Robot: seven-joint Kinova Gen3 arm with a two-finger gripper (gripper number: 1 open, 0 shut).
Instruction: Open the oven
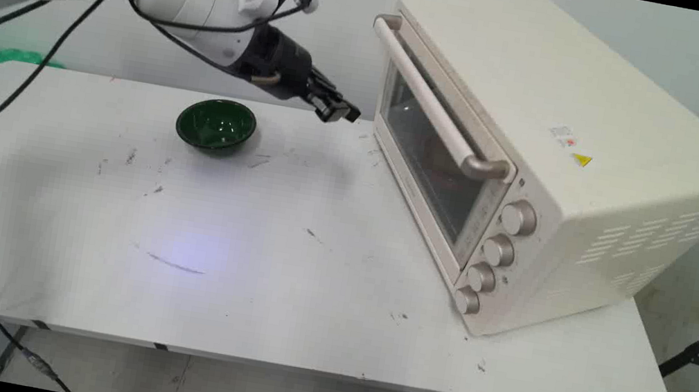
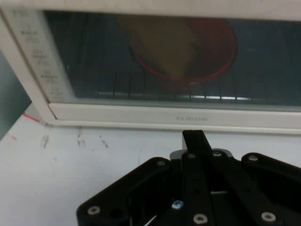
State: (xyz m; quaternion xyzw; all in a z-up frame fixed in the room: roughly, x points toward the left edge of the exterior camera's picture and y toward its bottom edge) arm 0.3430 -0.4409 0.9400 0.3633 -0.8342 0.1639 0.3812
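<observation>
Black two-finger gripper (image 1: 335, 109), fingers pressed together, hovers upper centre before the cream toaster oven (image 1: 557, 166); red dish (image 2: 188, 52) inside, probably rigid. Dark green bowl (image 1: 216, 125) sits left on the white counter (image 1: 282, 269).

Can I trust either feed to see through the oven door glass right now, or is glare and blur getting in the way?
Main view: sharp, but the oven door glass is seen obliquely, showing only a dim reddish patch inside. Hand view: soft, yet it faces the glass squarely; a red bowl on the rack shows through, slightly hazed, above the gripper.
</observation>
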